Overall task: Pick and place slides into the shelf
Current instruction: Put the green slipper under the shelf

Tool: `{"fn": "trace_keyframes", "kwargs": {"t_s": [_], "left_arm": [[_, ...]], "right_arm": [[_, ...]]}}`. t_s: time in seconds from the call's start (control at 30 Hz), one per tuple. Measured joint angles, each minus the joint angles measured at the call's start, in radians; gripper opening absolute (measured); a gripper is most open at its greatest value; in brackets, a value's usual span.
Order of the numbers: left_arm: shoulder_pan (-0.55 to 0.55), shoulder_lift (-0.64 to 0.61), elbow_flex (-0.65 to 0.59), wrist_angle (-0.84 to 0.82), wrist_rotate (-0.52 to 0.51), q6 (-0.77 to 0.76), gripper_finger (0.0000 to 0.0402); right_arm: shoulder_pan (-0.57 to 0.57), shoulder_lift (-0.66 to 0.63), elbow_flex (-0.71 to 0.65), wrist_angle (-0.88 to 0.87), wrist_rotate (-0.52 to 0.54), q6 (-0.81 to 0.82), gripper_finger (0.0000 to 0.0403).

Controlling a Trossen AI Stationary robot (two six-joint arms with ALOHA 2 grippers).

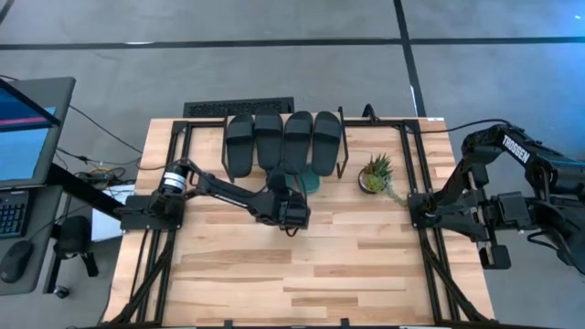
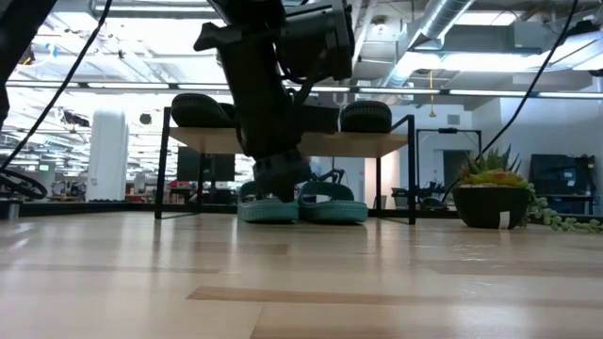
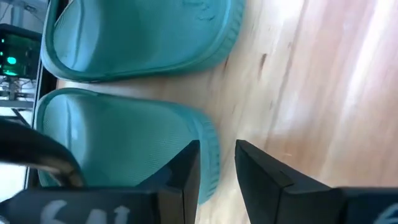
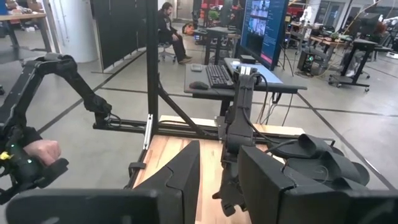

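Four black slides (image 1: 283,142) lie side by side on the plank top of the shelf (image 2: 377,143). Two teal slides (image 2: 332,205) rest sole-down on the table under the shelf, and one heel (image 1: 311,183) pokes out at the front. My left gripper (image 3: 217,149) is open, low at the heel end of the left teal slide (image 2: 268,209). One finger stands over its footbed and the other outside its rim. My right gripper (image 4: 219,152) is open and waits at the table's right edge (image 1: 416,208). My left gripper straddles the heel rim (image 3: 210,155) of the nearer teal slide, slanting down from the near side. One finger (image 3: 186,177) is over the footbed and the other (image 3: 261,177) over bare table. I cannot tell whether either finger touches the slide, which lies flat on the table.
A small potted plant (image 1: 376,174) with trailing stems stands right of the shelf. Black frame rails run along the table's left and right sides. The near half of the tabletop (image 1: 302,274) is bare wood. A desk with a monitor and keyboard stands off the table's left edge.
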Motion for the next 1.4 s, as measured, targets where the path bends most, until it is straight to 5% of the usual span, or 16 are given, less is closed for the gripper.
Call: {"fn": "trace_keyframes", "kwargs": {"t_s": [0.3, 1.4], "left_arm": [[0.026, 0.0, -0.013, 0.005, 0.09, -0.006, 0.0091], [0.03, -0.001, -0.013, -0.035, 0.039, 0.0, 0.0091]], "right_arm": [[0.0, 0.0, 0.0, 0.0, -0.022, 0.001, 0.0098], [0.0, 0.0, 0.0, 0.0, -0.026, 0.001, 0.0098]]}}
